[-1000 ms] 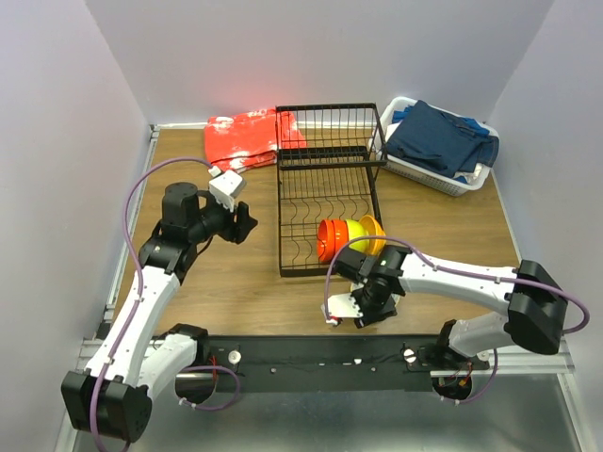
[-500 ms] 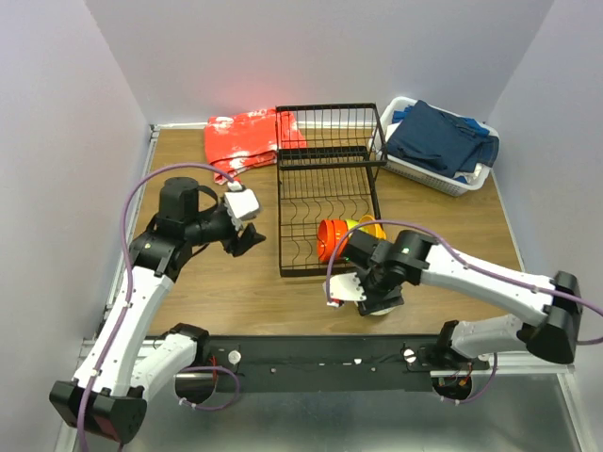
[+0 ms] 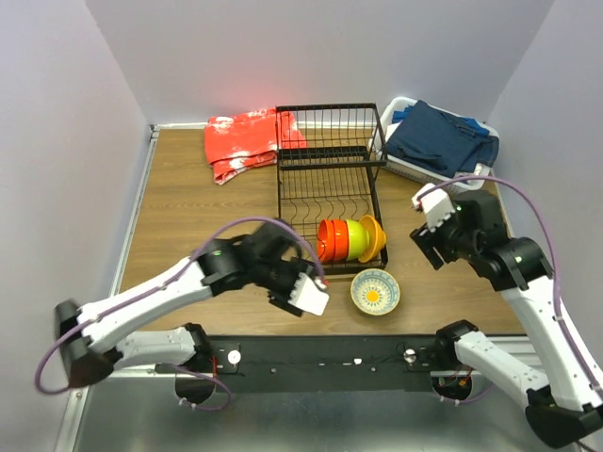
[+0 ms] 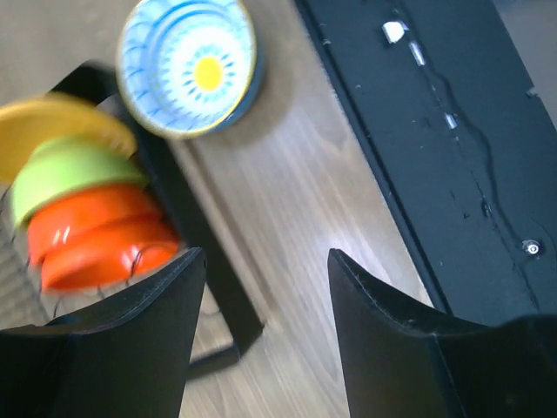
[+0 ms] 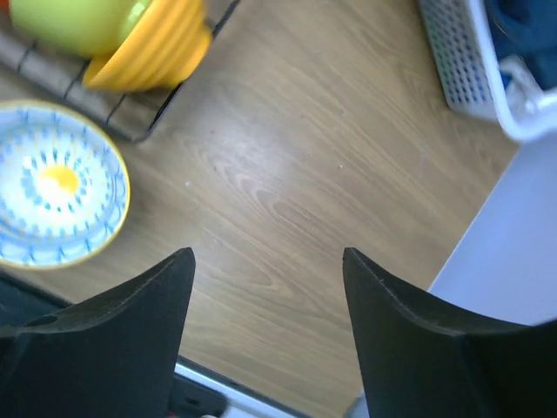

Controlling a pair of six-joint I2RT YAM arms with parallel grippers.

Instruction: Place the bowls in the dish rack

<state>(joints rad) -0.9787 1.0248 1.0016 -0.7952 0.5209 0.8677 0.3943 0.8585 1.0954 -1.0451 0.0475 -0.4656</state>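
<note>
1. Here the left fingers point(image 4: 130, 348) stand wide apart with nothing between them. They hang over bare counter point(image 3: 188, 202) just in front of the near edge of the dish rack point(image 3: 330, 162). In the left wrist view the patterned bowl point(image 4: 187, 65) lies ahead of them, apart and untouched.
2. The left arm point(image 3: 151, 297) reaches low from the near left corner toward the middle of the counter, stretched almost flat.
3. A red cloth point(image 3: 247, 139) lies crumpled at the back, reaching the rack's rear left corner.
4. Four bowls stand on edge, nested side by side, in the front right of the black wire rack: two red-orange point(image 3: 330, 240), lime green point(image 3: 352, 238), then yellow-orange point(image 3: 373, 237).
5. The patterned bowl sits upright on the counter outside the rack, just in front of its front right corner.
6. The right fingers point(image 5: 104, 348) are likewise spread wide and empty, above bare counter to the right of that bowl and apart from it.
7. The right arm point(image 3: 545, 325) rises from the near right with its elbow bent.
8. A white plastic basket point(image 3: 443, 174) at the back right holds dark blue cloth point(image 3: 441, 137).
</note>
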